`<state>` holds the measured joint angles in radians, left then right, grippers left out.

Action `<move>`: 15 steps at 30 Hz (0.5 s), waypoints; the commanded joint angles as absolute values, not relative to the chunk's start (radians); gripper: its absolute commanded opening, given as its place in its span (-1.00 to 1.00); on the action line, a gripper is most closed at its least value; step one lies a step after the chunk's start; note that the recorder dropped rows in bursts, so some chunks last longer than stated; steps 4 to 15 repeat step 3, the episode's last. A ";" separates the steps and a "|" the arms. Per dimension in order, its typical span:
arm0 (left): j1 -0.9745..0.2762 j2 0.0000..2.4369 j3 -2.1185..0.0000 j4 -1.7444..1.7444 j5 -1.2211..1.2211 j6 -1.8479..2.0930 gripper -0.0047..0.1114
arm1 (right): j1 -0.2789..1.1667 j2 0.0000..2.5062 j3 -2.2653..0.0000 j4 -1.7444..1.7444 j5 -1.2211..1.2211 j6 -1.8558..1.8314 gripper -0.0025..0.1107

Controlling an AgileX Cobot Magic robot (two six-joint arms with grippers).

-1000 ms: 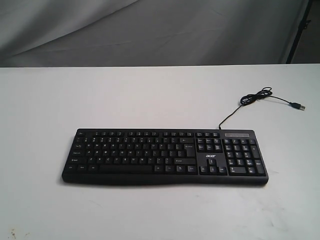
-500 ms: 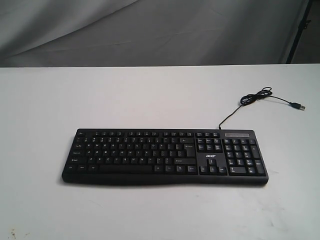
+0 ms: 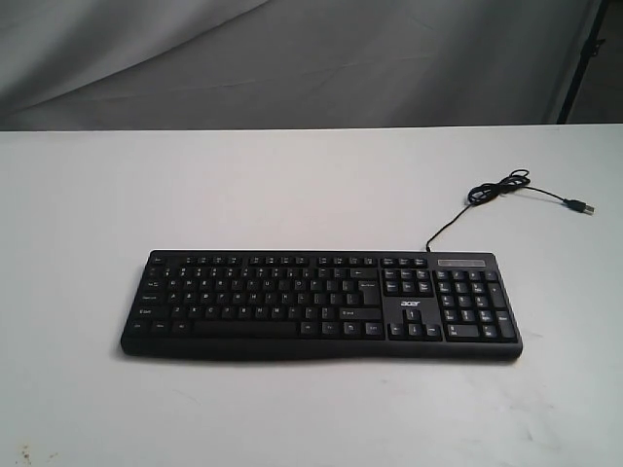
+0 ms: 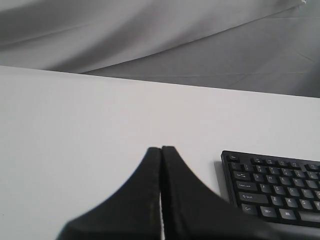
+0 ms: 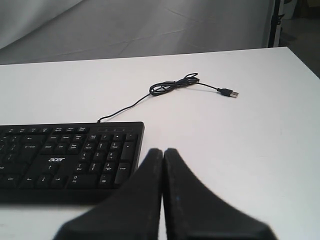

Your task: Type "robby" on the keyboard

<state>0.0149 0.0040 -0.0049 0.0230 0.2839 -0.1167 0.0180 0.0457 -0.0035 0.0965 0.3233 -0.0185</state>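
The wide black keyboard [image 3: 321, 304] lies flat on the white table [image 3: 292, 185], its number pad and white acer logo toward the right. Its thin black cable [image 3: 501, 188] coils behind the right end and stops in a loose USB plug [image 3: 582, 207]. Neither arm shows in the exterior view. In the left wrist view my left gripper [image 4: 161, 149] is shut and empty, off the keyboard's [image 4: 275, 185] left end. In the right wrist view my right gripper [image 5: 163, 150] is shut and empty, by the number-pad end of the keyboard [image 5: 70, 155], with the cable [image 5: 172, 86] beyond.
A grey cloth backdrop [image 3: 292, 58] hangs behind the table's far edge. A dark stand [image 3: 584, 58] rises at the far right. Bare white tabletop surrounds the keyboard on all sides.
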 commanded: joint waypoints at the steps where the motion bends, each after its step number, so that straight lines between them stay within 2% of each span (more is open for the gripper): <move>1: 0.011 0.000 0.000 0.014 0.281 -0.121 -0.92 | 0.010 0.040 0.000 0.090 0.322 -0.021 -0.96; 15: 0.011 0.000 0.000 0.014 0.281 -0.121 -0.92 | 0.010 0.040 0.000 0.090 0.322 -0.021 -0.96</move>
